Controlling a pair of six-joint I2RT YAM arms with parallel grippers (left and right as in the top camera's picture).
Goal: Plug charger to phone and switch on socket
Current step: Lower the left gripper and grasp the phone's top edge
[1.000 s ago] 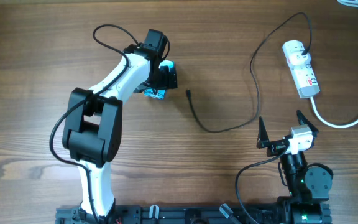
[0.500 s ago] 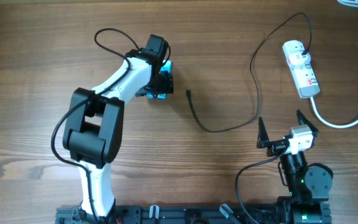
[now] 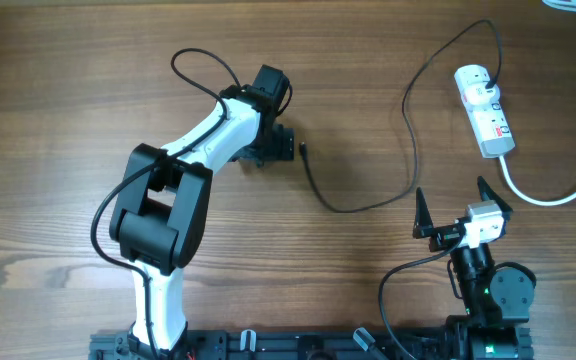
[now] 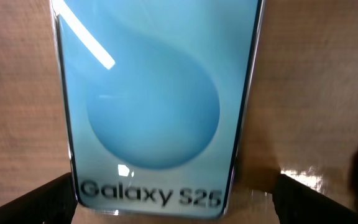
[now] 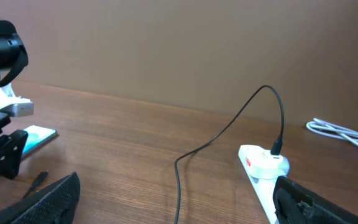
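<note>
The charger (image 3: 348,210) lies unplugged near the phone (image 4: 160,93); the socket (image 3: 485,110) looks untouched. The left hand (image 3: 280,143) straddles the phone, wide open; the right hand (image 3: 451,192) hangs wide and empty.

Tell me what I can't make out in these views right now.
- Overhead: the left gripper covers the phone.
- Left wrist: the frame edge cuts off the phone's top end.
- Switches on the socket: too small overhead; in the right wrist view the right gripper covers part of it.
- Tip of the charger: too small overhead.
</note>
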